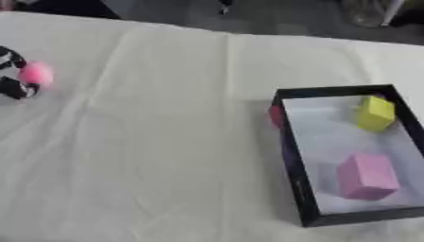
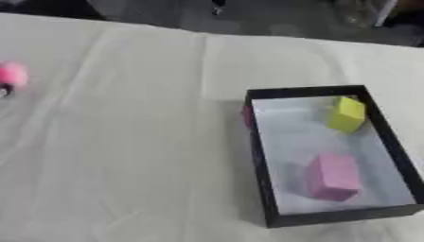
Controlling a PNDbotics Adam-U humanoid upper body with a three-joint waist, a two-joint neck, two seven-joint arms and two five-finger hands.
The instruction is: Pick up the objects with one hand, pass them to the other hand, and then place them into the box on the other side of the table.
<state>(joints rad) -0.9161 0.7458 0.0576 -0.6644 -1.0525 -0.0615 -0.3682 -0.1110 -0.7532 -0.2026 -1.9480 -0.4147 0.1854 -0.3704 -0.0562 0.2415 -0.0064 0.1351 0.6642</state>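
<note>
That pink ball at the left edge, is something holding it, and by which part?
Yes: the robot's left hand holds the pink ball, its curled fingers round the ball's left side.

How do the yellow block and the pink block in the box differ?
The yellow block looks smaller than the pink block. The yellow block sits at the far end of the black box, tilted by the right wall; the pink block lies at the near end, away from the walls. Both are blocky solids inside the box, untouched by any hand.

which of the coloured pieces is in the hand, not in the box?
The round pink ball, held by the left hand at the table's left edge. The yellow block and pink block lie in the black box.
</note>
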